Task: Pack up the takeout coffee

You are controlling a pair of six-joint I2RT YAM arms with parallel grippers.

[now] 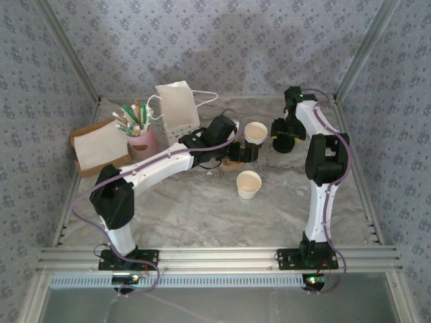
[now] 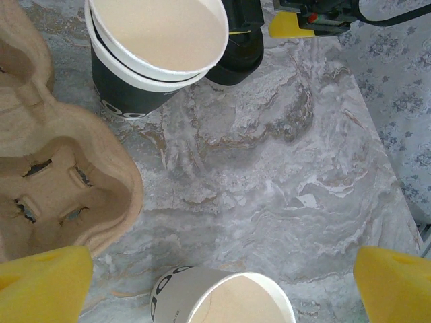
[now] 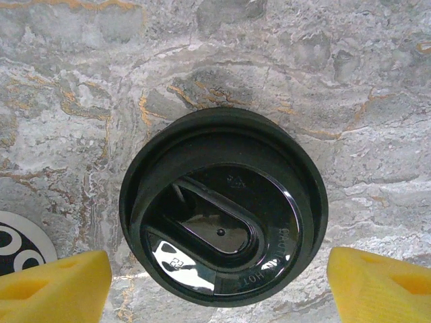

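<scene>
**Figure. Packing of the takeout coffee at an early stage, top view with both wrist views.**

- **Cups.** A takeout coffee cup (image 1: 248,184) stood open and lidless just toward 3 o'clock of the table centre. A nested stack of cups (image 1: 255,132), with a dark lower band, stood at about 1 o'clock.
- **Lid.** The black lid (image 3: 222,208) lay on the marble table (image 3: 377,87) at about 2 o'clock, apart from every cup. Whether it was one lid or the top of a pile could not be told.
- **Right gripper.** The right gripper (image 3: 219,286) hung directly over the lid. Its yellow fingers (image 3: 54,286) were spread to either side of the lid and clear of its rim, so nothing was gripped.
- **Left gripper.** The left gripper (image 2: 219,272) was fully spread and empty. The single cup's rim sat between its fingers at 6 o'clock in the left wrist view.
- **Carrier.** The brown pulp carrier (image 2: 60,182) lay at 9 o'clock in the left wrist view, with the one well in view unfilled.
- **Other items.** The white bag (image 1: 178,108) stood upright at 11 o'clock. The pink cup of sticks (image 1: 143,142) stood at 10 o'clock.

**Progress, as judged.** Nothing was packed yet. The step in hand appeared to be picking up the lid. Capping a cup and loading it remained, whether into the carrier or the bag could not be told.
</scene>
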